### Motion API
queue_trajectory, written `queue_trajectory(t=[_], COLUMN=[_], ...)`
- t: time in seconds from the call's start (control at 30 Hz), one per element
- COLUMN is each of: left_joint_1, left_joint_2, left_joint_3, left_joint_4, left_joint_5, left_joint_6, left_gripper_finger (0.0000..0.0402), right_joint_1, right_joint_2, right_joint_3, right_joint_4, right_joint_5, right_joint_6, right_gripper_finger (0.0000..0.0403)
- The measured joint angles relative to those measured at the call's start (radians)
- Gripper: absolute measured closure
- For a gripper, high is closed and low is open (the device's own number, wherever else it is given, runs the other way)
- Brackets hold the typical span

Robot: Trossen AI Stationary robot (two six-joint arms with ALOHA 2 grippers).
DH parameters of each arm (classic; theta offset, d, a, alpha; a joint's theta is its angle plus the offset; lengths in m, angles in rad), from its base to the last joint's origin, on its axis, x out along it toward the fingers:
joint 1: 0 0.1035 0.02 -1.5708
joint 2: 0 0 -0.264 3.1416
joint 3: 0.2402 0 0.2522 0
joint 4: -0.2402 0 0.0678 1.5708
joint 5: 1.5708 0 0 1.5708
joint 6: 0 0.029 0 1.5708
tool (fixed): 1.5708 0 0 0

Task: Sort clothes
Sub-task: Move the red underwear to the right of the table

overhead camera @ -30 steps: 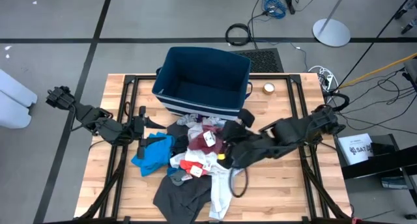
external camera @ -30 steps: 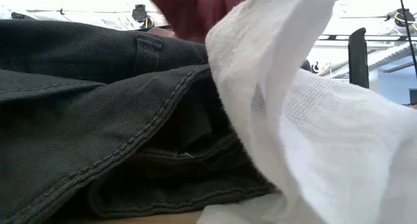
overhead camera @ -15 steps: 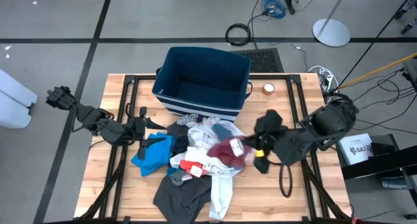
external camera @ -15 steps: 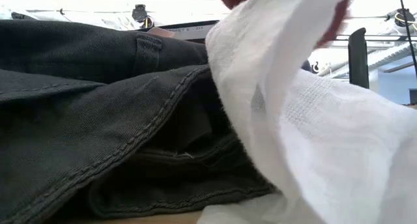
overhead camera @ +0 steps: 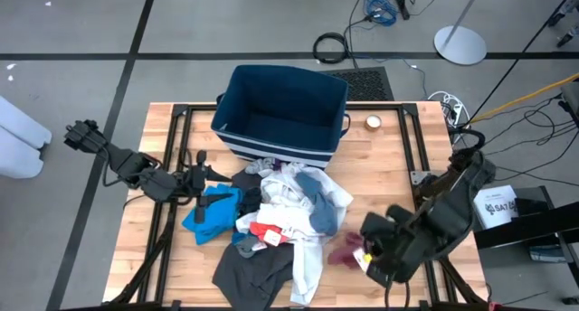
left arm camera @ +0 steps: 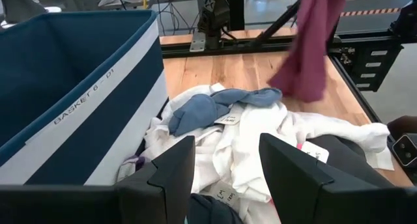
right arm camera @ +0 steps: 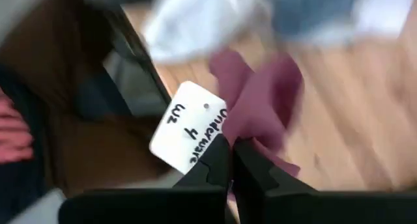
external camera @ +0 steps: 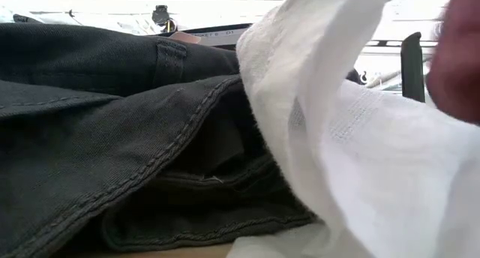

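The clothes lie heaped mid-table: a bright blue top (overhead camera: 215, 213), white tops (overhead camera: 289, 189), a grey-blue sock (overhead camera: 317, 202), a red piece (overhead camera: 267, 230) and a dark grey garment (overhead camera: 253, 270). The dark grey garment (external camera: 112, 138) and white cloth (external camera: 360, 160) fill the low view. My right gripper (overhead camera: 362, 255) is shut on a maroon garment (left arm camera: 313, 48) to the right of the heap, near the table's front right. My left gripper (overhead camera: 204, 177) stands open at the heap's left side, nothing between its fingers (left arm camera: 172, 165). My right gripper pinches a bunched fold of the maroon garment (right arm camera: 251, 129) between its two fingers, right beside a white paper tag (right arm camera: 189, 136). The fingers come from above, pointing steeply down. The garment hangs slack below them, off the heap.
A dark blue bin (overhead camera: 280, 112) with white stripes stands at the table's far middle, just behind the heap. A small round roll (overhead camera: 373, 123) lies to the right of it. Bare wood (overhead camera: 389, 184) shows at the table's right side.
My right gripper has swung from over the heap toward the table's right and near edges and tipped to point downward. It has carried the maroon garment off the heap, and the garment now hangs from the fingers. The heap otherwise lies as before.
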Motion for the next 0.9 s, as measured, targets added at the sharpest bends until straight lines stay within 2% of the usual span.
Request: queue_trajectory(t=[0.13, 0.33, 0.43, 0.5, 0.63, 0.9], left_joint_1=[0.000, 0.000, 0.000, 0.000, 0.001, 0.011], left_joint_2=[0.012, 0.036, 0.052, 0.059, 0.062, 0.062], left_joint_3=[0.000, 0.000, 0.000, 0.000, 0.000, 0.000], left_joint_4=[0.003, 0.033, 0.046, 0.055, 0.055, 0.055], left_joint_5=[-0.001, -0.001, -0.002, -0.003, -0.003, -0.003], left_joint_6=[-0.001, -0.026, -0.026, -0.026, -0.023, -0.021], left_gripper_finger=[0.0220, 0.0220, 0.0220, 0.0220, 0.0220, 0.0220], right_joint_1=[0.027, 0.072, 0.107, 0.129, 0.142, 0.082], right_joint_2=[0.000, 0.000, 0.000, 0.000, 0.000, 0.000], right_joint_3=[-0.140, -0.348, -0.423, -0.452, -0.461, -0.461], right_joint_4=[-0.003, -0.004, -0.004, -0.005, 0.007, 0.047], right_joint_5=[-0.120, -0.380, -0.518, -0.563, -0.535, -0.285], right_joint_6=[0.110, 0.289, 0.358, 0.395, 0.422, 0.297], right_gripper_finger=[0.0403, 0.0403, 0.0403, 0.0403, 0.0403, 0.0403])
